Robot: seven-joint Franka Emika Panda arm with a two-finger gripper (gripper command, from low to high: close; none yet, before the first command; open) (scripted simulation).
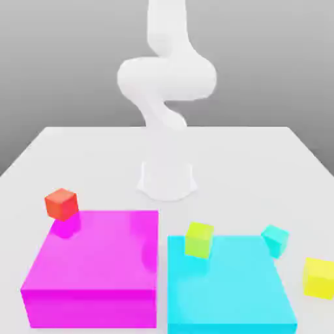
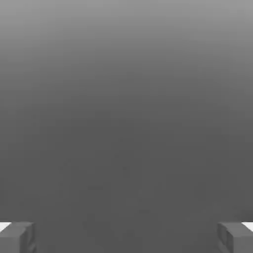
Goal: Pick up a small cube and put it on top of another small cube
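Lying at the exterior view's far right edge, the small plain bright-yellow cube (image 1: 319,277) rests on the pale grey tabletop (image 1: 91,156), well apart from the white robot arm (image 1: 166,78) that rises from its base at the middle of the table. In the hand view the two dark grey fingertips (image 2: 17,237) of the gripper (image 2: 126,238) stand far apart with nothing between them, so the jaws are released and hold nothing; beyond them is a plain grey gradient. Near the yellow cube, toward the exterior view's left, a small cyan cube (image 1: 275,239) sits just beside the back corner of a large flat cyan block (image 1: 228,293). A small lime yellow-green cube (image 1: 199,239) sits on that block's back edge. Beside it, on the exterior view's left, lies a large flat magenta block (image 1: 98,274), with a small red-orange cube (image 1: 61,203) at its back corner. Behind the table the backdrop is plain grey.
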